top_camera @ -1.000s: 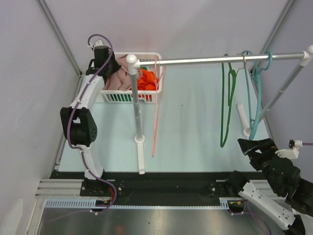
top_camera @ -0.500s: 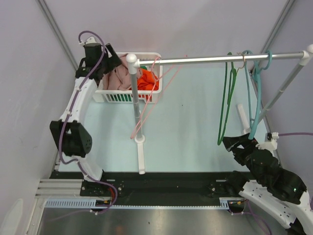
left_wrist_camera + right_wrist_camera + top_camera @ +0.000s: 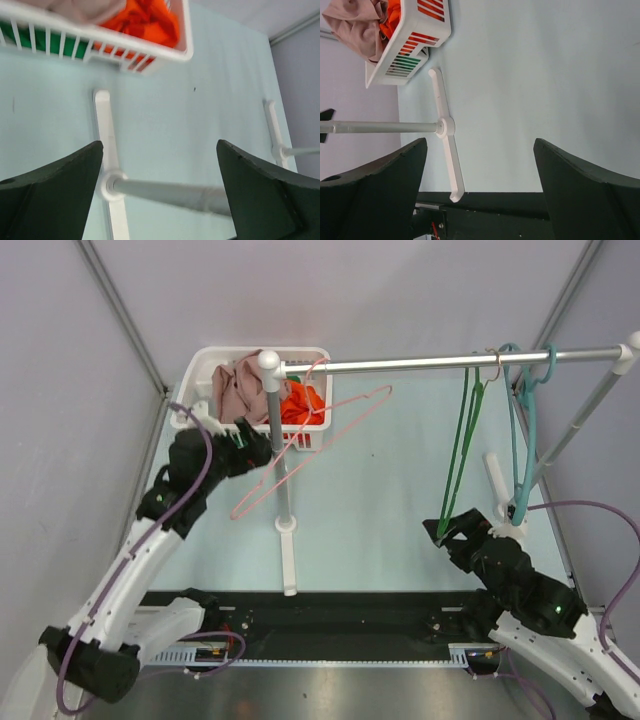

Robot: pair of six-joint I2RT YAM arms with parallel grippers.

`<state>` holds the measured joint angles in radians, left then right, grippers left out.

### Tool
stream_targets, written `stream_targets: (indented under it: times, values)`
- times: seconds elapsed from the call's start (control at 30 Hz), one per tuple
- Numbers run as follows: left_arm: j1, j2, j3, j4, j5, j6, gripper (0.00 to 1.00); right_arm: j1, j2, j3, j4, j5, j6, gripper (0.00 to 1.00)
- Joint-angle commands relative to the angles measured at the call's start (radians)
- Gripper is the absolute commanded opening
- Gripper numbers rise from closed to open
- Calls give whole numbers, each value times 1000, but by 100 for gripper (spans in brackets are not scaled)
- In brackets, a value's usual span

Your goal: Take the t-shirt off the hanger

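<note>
The t-shirt, a pinkish-beige bundle, lies in the white basket beside orange cloth; it also shows in the right wrist view. The bare pink hanger hangs tilted from the rail with nothing on it. My left gripper hovers in front of the basket beside the rack's left post, open and empty. My right gripper is open and empty, close by the lower end of a green hanger.
A teal hanger hangs on the rail next to the green one. The rack's white feet rest on the pale table, and its right post slants down at the right. Grey walls close in both sides.
My left gripper opened over the basket, left the t-shirt there and drew back toward the near side. The pink hanger swung up to a tilt. My right arm moved left toward the green hanger.
</note>
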<state>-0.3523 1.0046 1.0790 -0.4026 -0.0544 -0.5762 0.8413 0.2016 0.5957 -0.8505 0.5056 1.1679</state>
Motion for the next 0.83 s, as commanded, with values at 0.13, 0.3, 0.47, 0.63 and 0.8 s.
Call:
stream_targets:
  times: [0.13,0.3,0.47,0.63,0.8]
  values:
    - [-83,-377,-466,73,91,-157,100,5,39,-149,318,-93,-66,95]
    - [-128,-544,-669,146,189,-258,100,4,45,-220,451,-125,-86,100]
    - [-211,-603,-803,292,277,-323,100,-1,53,-327,614,-183,-82,99]
    - [-280,-610,-909,451,317,-355,100,-24,90,-428,772,-295,-71,100]
    - [-297,-586,-1057,791,491,-441,100,-79,130,-575,1088,-494,1,100]
